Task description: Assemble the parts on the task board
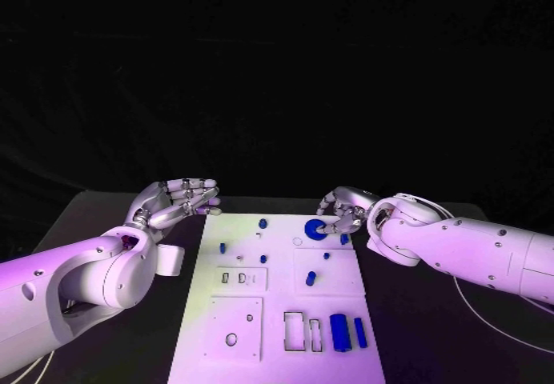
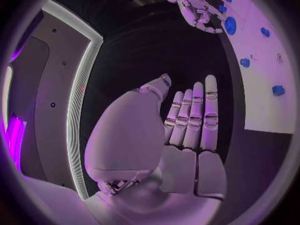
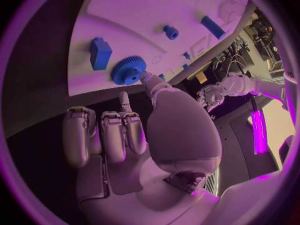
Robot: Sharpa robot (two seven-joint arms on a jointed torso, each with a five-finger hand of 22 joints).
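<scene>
- The task board (image 1: 231, 320) lies in the middle of the desk (image 1: 115, 212).
- A gear (image 1: 316, 229) sits on the board's far right part, the right hand (image 1: 343, 210) just at it.
- The left hand (image 1: 179, 202) hangs off the board's far left corner.
- Two long parts (image 1: 339, 331) lie side by side near the board's near right edge.

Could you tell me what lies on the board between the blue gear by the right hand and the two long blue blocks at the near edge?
In the head view, between the gear and the blocks, one small upright blue peg stands on the white task board; a smaller blue piece sits beyond it.
</scene>
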